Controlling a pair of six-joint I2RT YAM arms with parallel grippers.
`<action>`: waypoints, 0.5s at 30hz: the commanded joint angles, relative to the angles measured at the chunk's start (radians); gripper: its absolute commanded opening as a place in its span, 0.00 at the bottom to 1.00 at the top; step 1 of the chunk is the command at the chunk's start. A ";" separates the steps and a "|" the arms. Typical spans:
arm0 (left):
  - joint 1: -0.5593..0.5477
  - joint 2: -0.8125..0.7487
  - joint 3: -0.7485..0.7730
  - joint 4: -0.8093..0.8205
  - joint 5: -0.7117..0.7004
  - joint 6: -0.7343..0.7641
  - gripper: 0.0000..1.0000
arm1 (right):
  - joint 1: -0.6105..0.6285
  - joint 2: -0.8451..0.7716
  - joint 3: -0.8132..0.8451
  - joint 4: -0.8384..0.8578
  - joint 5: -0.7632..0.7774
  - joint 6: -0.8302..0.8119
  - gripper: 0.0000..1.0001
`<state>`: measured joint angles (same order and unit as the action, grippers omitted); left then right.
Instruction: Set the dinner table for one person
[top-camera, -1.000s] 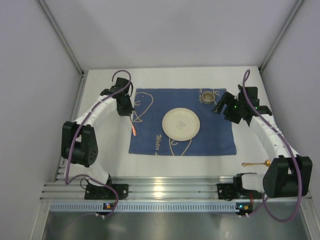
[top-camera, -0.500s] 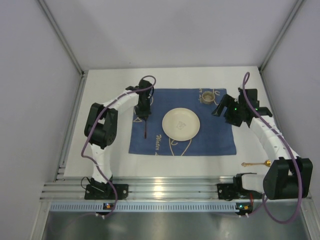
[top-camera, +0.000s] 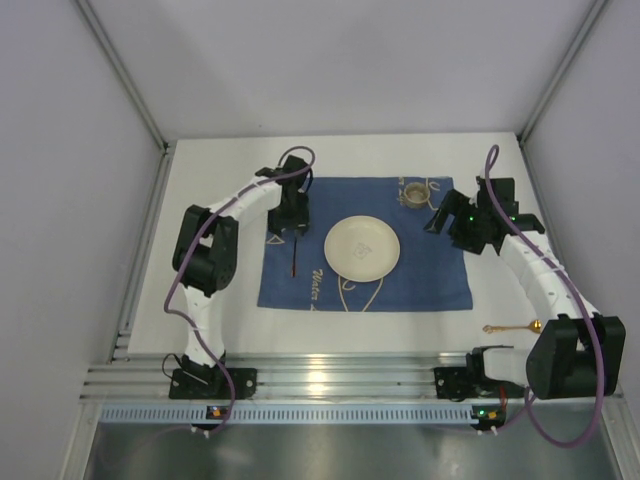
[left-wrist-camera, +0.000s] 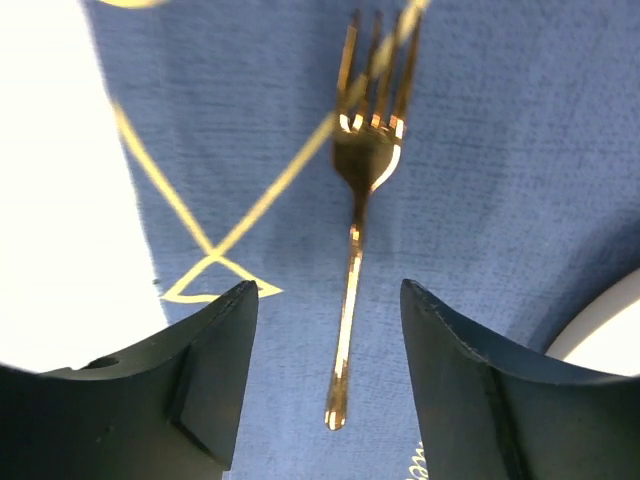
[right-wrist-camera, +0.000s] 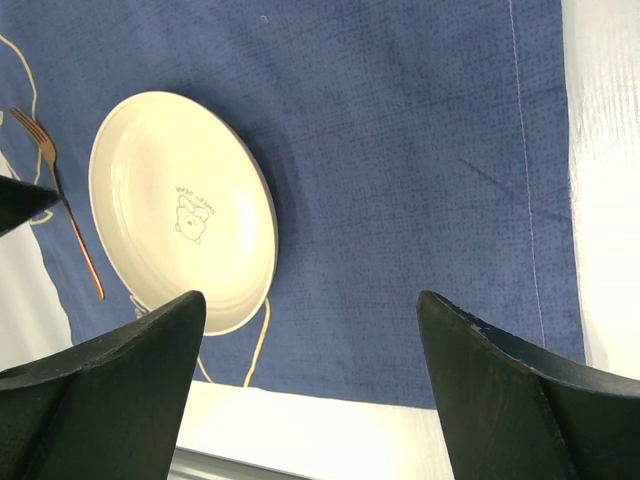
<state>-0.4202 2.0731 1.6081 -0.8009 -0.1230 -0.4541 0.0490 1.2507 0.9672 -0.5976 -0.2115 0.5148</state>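
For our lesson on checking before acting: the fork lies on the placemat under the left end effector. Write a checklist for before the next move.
1. Fork flat on placemat: ok.
2. Fork left of plate, apart from it: ok.
3. Left end effector open above fork, not gripping: ok.
4. Right end effector open, empty: ok.
5. Spoon beside plate: not ok; lies on table near right arm's base.

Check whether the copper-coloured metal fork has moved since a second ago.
Yes. The fork went right, from the blue cloth placemat's left edge towards the round cream plate.
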 joint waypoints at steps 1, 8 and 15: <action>0.020 -0.065 0.064 -0.053 -0.098 -0.018 0.65 | -0.006 -0.004 0.051 -0.013 0.015 -0.022 0.87; 0.156 -0.044 0.006 -0.006 -0.030 0.026 0.51 | -0.009 -0.014 0.062 -0.037 0.029 -0.039 0.87; 0.231 -0.001 -0.043 0.078 0.103 0.100 0.42 | -0.008 -0.027 0.047 -0.044 0.029 -0.038 0.88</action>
<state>-0.1841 2.0712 1.5719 -0.7891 -0.1047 -0.4046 0.0490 1.2503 0.9714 -0.6388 -0.1940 0.4896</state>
